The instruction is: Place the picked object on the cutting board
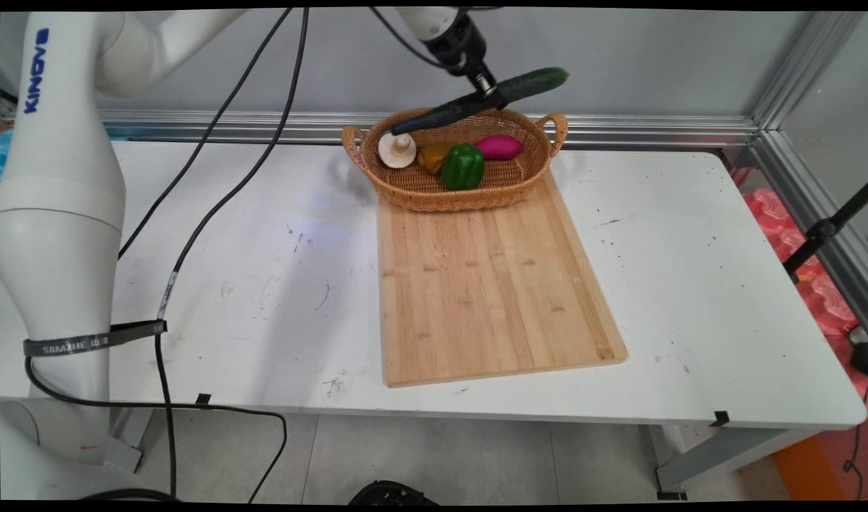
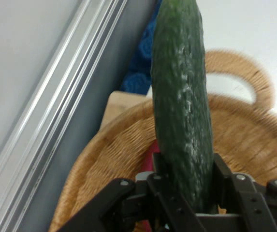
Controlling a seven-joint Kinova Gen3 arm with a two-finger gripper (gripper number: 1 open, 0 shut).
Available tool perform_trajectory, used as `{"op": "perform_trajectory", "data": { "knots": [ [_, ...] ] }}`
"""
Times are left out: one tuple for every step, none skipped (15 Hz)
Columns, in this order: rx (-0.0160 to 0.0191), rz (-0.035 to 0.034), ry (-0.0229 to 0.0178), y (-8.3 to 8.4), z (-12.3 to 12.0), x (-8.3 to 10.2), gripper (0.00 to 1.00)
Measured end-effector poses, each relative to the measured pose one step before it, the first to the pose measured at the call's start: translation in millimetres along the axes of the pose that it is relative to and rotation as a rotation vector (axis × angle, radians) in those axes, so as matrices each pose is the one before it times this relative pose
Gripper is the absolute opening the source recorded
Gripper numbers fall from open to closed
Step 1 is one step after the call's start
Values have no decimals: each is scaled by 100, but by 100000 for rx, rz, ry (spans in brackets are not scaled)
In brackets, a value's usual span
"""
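Near the top centre of the frame, the gripper (image 1: 492, 93) is clamped around a long cucumber (image 1: 480, 100), held tilted above the wicker basket (image 1: 434, 196). Below lie a mushroom (image 1: 396, 149), green pepper (image 1: 463, 167) and pink vegetable (image 1: 499, 147); the basket's near edge rests on a cutting board (image 1: 487, 284).

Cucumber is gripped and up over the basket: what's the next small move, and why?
Probably carry it toward the bare cutting board. The gripper holds the cucumber tilted, clear above the basket, and nothing lies on the board.
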Motion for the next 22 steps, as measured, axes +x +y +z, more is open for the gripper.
{"op": "perform_trajectory", "data": {
  "knots": [
    [-221,85,252,736,-537,702,0],
    [-286,-124,62,670,-455,499,0],
    [-503,36,-73,887,-479,581,0],
    [-584,249,-186,939,-447,505,0],
    [-996,180,-312,1141,-498,498,0],
    [-978,203,-423,1037,-369,349,0],
    [-629,-1,-339,672,-261,151,0],
    [-1017,131,-640,1065,-317,168,0],
    [-1065,-125,-937,1188,-351,-28,0],
    [-1138,2,-1044,1276,-322,-205,0],
    [-973,230,-915,1085,-229,-310,0],
    [-719,241,-603,759,-139,-264,0],
    [-1091,885,-1085,1264,-123,-468,0],
    [-667,576,-652,809,-51,-348,0],
    [-801,733,-921,1173,-48,-535,0],
    [-287,306,-458,709,-3,-377,0],
    [-458,465,-726,1033,36,-580,0],
    [-596,402,-759,1086,108,-693,0],
    [-661,537,-483,982,189,-651,0],
    [-626,399,-409,879,251,-668,0],
    [-513,341,-275,681,271,-547,0],
    [-409,399,-245,656,370,-617,0]
  ]
}}
